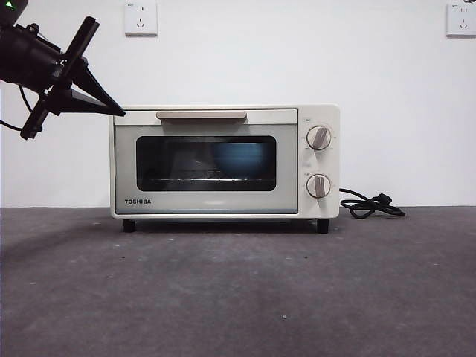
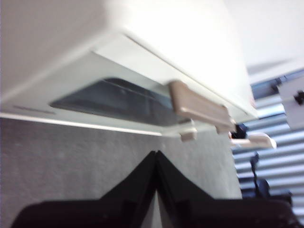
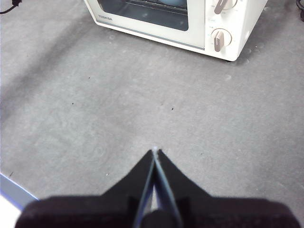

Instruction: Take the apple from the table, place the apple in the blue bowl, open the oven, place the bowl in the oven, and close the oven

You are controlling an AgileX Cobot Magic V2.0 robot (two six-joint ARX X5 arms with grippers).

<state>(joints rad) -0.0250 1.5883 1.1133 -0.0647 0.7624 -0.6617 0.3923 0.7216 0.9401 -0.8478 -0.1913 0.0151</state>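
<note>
**Oven shut, bowl dim behind the glass**

The oven [image 1: 224, 162] stands closed on the table [image 1: 238, 297], its black cord [image 1: 370, 204] coiled beside its knob side. The blue bowl [image 1: 242, 160] shows faintly through the dark door; the apple cannot be made out. The left gripper [image 1: 119, 112], jaws together and empty, hovers at the oven's upper corner, away from the knobs. The right gripper [image 3: 155, 151], likewise closed, hangs over bare table before the oven

Bench [image 1: 238, 297]: dark grey, mottled. Oven [image 1: 223, 160] stands on it on black feet, door shut; black cord [image 1: 370, 204] lies beside it
</note>
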